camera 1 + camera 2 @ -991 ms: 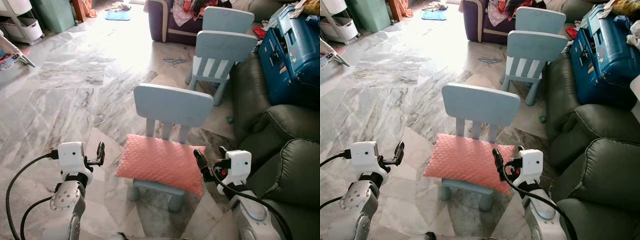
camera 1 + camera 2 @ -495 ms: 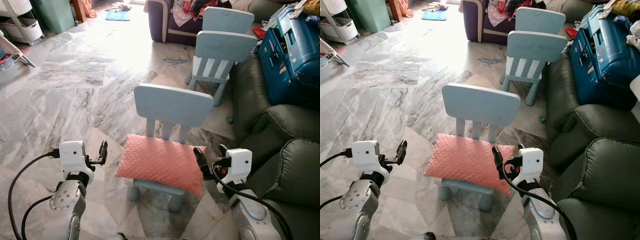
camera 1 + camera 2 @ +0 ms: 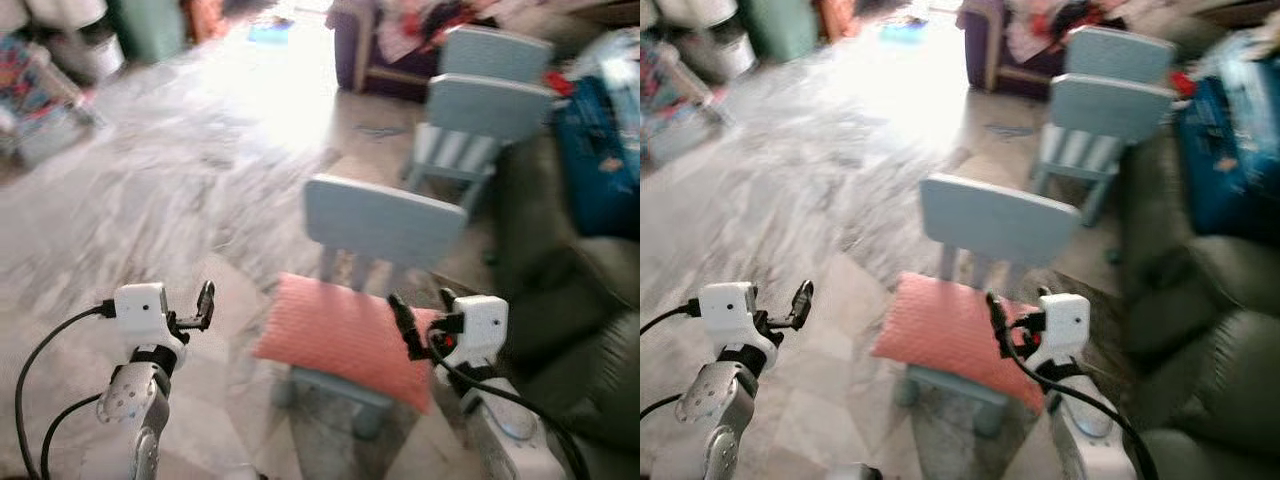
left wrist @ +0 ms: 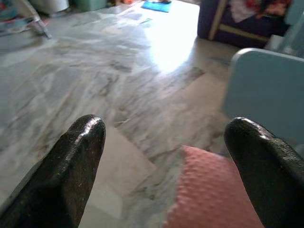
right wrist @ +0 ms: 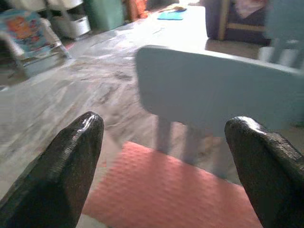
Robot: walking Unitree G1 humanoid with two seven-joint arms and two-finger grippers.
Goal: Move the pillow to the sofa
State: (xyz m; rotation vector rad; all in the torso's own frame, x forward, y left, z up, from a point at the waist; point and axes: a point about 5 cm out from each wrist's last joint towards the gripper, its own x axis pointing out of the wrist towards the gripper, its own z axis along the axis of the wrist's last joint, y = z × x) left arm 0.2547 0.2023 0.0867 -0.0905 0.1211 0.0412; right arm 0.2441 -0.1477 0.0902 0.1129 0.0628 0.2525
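A salmon-pink pillow lies on the seat of a pale blue child's chair just ahead of me. My right gripper hovers open at the pillow's right end, and its wrist view looks across the pillow toward the chair back. Over the floor to the pillow's left, my left gripper is open and apart from it. Nothing sits between its fingers. A dark green sofa stands on the right. The head views are blurred.
Two more pale blue chairs stand behind the first. A blue case rests on the sofa's far part. A purple sofa with clothes is at the back. Marble floor spreads out to the left, with storage bins at far left.
The whole picture has shifted to the right and blurred, so the camera has turned. Both grippers hold about the same places beside the pillow, still open.
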